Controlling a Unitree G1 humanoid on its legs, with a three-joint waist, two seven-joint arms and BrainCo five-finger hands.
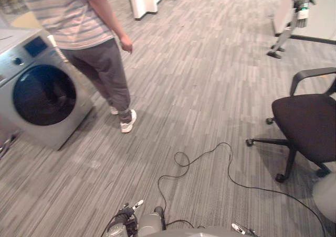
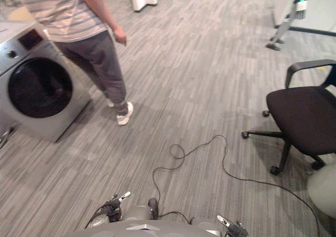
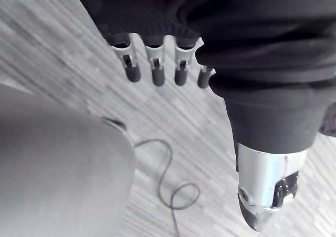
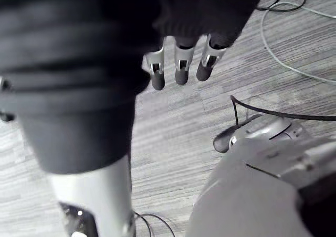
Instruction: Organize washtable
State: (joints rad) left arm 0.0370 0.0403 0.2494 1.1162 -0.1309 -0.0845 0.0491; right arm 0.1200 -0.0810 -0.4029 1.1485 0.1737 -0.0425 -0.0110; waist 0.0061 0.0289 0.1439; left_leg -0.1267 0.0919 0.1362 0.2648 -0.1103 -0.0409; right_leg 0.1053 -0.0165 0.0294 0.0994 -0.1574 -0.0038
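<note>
Loosely spread, empty, left hand [image 3: 157, 72] and right hand [image 4: 181, 72] hang; a careless step could clip the person [image 1: 89, 32] at 11 o'clock or chair [image 1: 307, 121] at 3.

Dangling the left hand [image 3: 157, 64] at near left, fingers loose, holding nothing; dangling the right hand [image 4: 181, 69] likewise at near right.
</note>
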